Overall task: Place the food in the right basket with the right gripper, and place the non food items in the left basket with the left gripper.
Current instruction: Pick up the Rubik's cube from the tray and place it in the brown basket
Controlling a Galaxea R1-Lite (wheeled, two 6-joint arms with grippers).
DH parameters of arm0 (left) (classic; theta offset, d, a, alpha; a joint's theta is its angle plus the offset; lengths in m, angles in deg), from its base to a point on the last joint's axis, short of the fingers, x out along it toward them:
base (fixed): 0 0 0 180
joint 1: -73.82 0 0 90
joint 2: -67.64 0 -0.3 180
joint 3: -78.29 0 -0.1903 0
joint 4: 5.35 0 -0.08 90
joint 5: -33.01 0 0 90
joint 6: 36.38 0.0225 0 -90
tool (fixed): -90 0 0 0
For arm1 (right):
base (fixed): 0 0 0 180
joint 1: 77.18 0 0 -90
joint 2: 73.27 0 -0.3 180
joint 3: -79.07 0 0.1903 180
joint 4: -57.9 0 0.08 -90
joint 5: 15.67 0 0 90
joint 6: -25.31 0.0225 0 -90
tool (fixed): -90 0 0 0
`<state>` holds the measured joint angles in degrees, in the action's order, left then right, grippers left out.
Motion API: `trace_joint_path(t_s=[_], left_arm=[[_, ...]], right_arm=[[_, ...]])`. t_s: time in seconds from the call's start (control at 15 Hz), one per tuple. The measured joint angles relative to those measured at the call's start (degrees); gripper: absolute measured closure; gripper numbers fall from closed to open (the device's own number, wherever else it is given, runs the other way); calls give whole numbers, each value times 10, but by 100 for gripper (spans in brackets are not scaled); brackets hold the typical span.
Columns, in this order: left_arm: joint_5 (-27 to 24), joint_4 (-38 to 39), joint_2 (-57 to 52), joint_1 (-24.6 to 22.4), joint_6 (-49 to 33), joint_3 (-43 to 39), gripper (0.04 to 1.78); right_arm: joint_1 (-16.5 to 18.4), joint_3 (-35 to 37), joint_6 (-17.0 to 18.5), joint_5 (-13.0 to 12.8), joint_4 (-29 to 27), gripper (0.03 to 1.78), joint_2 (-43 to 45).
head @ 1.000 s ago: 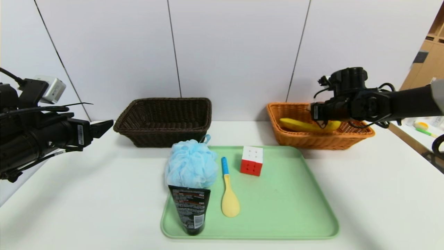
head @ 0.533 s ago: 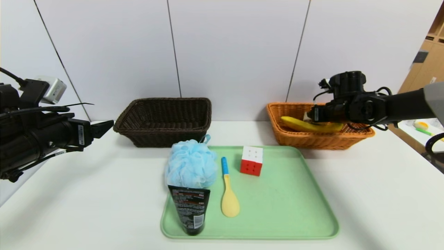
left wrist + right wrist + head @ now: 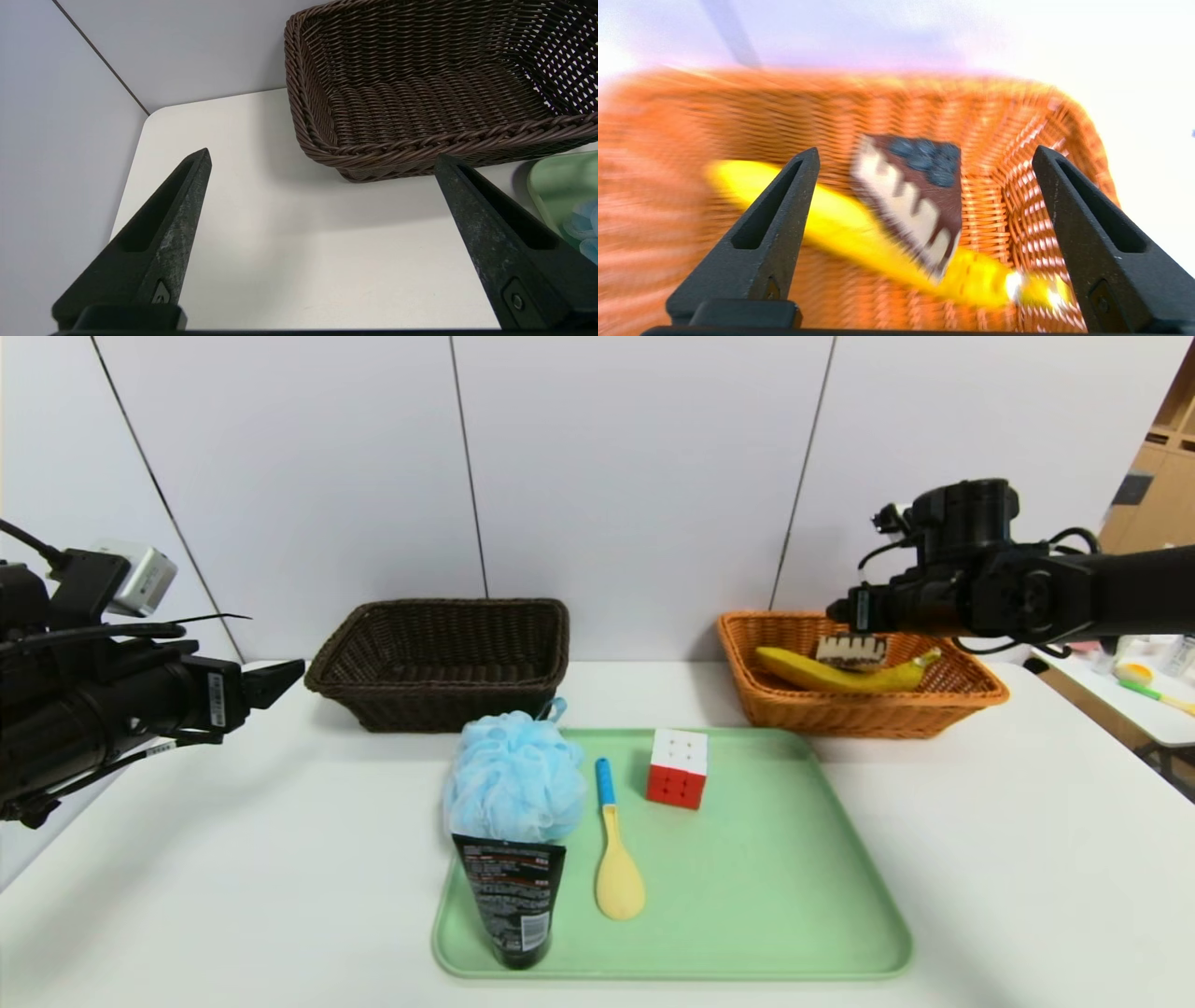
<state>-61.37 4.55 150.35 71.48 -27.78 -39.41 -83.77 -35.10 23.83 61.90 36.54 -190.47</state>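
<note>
Overhead, the right gripper (image 3: 840,612) hangs above the orange basket (image 3: 971,695), where cake slice (image 3: 850,651) lies on banana (image 3: 840,673); pouf (image 3: 512,779), tube (image 3: 510,900), spoon (image 3: 616,859) and cube (image 3: 678,767) sit on the green tray (image 3: 794,896) on the desk (image 3: 233,859). Left wrist: left gripper (image 3: 322,172), jaws spread, empty, near the dark basket (image 3: 420,144). Right wrist: jaws apart, holding nothing.
</note>
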Motion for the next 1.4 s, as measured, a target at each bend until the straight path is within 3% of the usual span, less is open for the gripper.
trace_joint_path(t_s=[0.2,0.4,0.53,0.73,0.93,1.2,1.4], left_arm=[[0,9,-3,0,0,-4,13],[0,15,-5,0,2,-8,13],[0,15,-12,0,2,-11,13],[-1,15,-27,0,6,-26,13],[-3,15,-43,0,7,-35,13],[-5,15,-60,1,6,-41,13],[-5,15,-71,1,9,-45,13]], right_arm=[[-69,6,4,4,-36,19,76],[-172,10,34,5,-108,16,134],[-234,7,50,12,-187,15,155],[-267,-61,20,41,-316,13,151],[-277,-134,-79,64,-428,12,119],[-272,-166,-266,73,-541,12,76],[-258,-201,-344,73,-575,12,34]])
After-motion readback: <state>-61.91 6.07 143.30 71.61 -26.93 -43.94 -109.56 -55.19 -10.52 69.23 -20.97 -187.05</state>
